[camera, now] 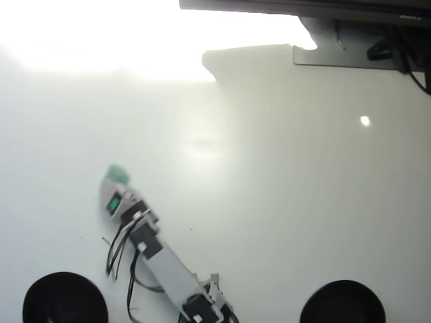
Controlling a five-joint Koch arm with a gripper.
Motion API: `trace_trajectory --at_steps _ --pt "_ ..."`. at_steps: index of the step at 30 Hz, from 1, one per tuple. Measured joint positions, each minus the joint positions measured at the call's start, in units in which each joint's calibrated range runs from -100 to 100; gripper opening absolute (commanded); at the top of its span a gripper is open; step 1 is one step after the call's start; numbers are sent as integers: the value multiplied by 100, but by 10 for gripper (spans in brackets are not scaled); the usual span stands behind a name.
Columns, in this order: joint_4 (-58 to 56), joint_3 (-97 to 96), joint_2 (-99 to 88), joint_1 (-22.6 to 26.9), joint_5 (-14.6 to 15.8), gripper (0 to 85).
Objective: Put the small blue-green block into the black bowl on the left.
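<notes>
In the overhead view, the small blue-green block (pixel 118 174) is seen at the tip of the tool (pixel 116 183), apparently pinched, above and right of the black bowl (pixel 64 298). The drop remains undone. Counted: one block, two black bowls, one on each side of the arm.

Glossy white table (pixel 283 202); two black bowls (pixel 64 298) (pixel 342 301) at its near edge

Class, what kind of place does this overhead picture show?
Probably a hobbyist's desk: a plain white tabletop, a small wired robot arm, and what looks like a monitor stand at the far edge.
</notes>
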Motion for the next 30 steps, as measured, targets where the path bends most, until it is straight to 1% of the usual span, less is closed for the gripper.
trace_trajectory --at_steps 1,2,3,4,8,11,17,23,28,29,30 --pt "-263 388 -25 366 -5 31" --pt "-271 416 -25 396 -5 32" --pt "-485 859 0 679 -5 31" --pt "-502 886 0 698 -5 32" --pt "-930 1801 316 1372 -10 31" --pt "-1070 1865 404 1783 -15 32" --pt "-1111 1865 480 2447 0 32" --pt "-1111 1367 492 2979 93 32" --pt "-1111 1071 480 3150 220 32" --pt "-1111 1043 480 3155 239 58" --pt "-1111 1034 480 3165 244 130"
